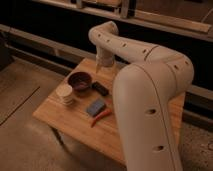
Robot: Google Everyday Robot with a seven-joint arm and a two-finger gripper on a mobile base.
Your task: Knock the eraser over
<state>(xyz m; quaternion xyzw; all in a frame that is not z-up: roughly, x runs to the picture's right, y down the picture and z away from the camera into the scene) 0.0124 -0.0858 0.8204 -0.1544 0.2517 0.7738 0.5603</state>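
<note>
The eraser (100,88) is a small black block on the wooden table (70,125), just right of the dark bowl (80,81). It appears to lie flat with its long side angled toward the front right. My gripper (104,64) hangs from the white arm (150,85) over the table's far side, a little behind and above the eraser and apart from it. The large arm segment hides the table's right part.
A flat blue-grey block (95,106) and a red-orange handled tool (101,117) lie in front of the eraser. A pale cup (65,94) stands left of the bowl. A dark wall with a ledge runs behind the table; concrete floor lies to the left.
</note>
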